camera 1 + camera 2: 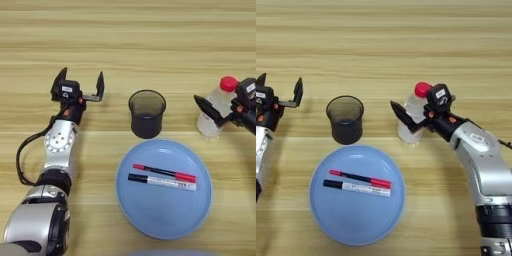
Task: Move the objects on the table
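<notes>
A clear red-capped bottle (415, 112) stands right of centre, leaning a little. My right gripper (403, 112) is opening around the bottle, with one black finger (401, 116) across its near side and the other hidden behind it. A dark translucent cup (147, 113) stands upright in the middle. Just in front of it lies a blue plate (165, 217) holding the slim black pen with red ends (165, 173) and the white marker with black cap (164, 182), side by side. My left gripper (81, 76) is held open above the table (130, 35), left of the cup, holding nothing.
My left forearm (59, 145) lies along the table's left side, with a black cable looping beside it. My right forearm (481, 155) comes in from the lower right. Bare wood stretches across the far half.
</notes>
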Available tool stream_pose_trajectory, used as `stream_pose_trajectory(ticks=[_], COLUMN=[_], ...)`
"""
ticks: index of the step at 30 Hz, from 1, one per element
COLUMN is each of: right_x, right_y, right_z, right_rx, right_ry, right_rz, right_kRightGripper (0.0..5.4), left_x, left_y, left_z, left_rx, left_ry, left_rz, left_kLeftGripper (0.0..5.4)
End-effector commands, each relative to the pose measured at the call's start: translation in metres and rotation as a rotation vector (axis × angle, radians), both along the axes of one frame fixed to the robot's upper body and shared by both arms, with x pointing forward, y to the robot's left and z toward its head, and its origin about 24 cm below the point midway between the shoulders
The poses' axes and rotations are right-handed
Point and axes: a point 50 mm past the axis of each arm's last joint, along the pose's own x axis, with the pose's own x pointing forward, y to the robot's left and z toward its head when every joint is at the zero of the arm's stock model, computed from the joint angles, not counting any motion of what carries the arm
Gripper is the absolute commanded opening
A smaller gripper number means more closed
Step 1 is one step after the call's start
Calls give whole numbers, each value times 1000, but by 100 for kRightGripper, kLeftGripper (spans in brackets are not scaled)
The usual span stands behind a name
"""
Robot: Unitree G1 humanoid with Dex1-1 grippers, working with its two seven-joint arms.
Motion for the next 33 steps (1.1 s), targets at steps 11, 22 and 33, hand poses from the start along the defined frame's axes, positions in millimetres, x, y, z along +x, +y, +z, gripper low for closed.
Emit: stream_pose_trajectory(ticks=[11,22,33], right_x=[0,-10,-7], right_y=[0,2,-15], right_z=[36,75,102], right_rx=[2,63,202], right_ry=[-161,-362,-569], right_rz=[-3,8,-141], right_kRightGripper=[537,537,537], left_x=[4,4,5], left_y=[0,-1,0], left_z=[6,7,7], left_rx=[5,4,5], left_ry=[-20,-22,-24], left_rz=[-9,-11,-11], left_kLeftGripper=[540,540,540])
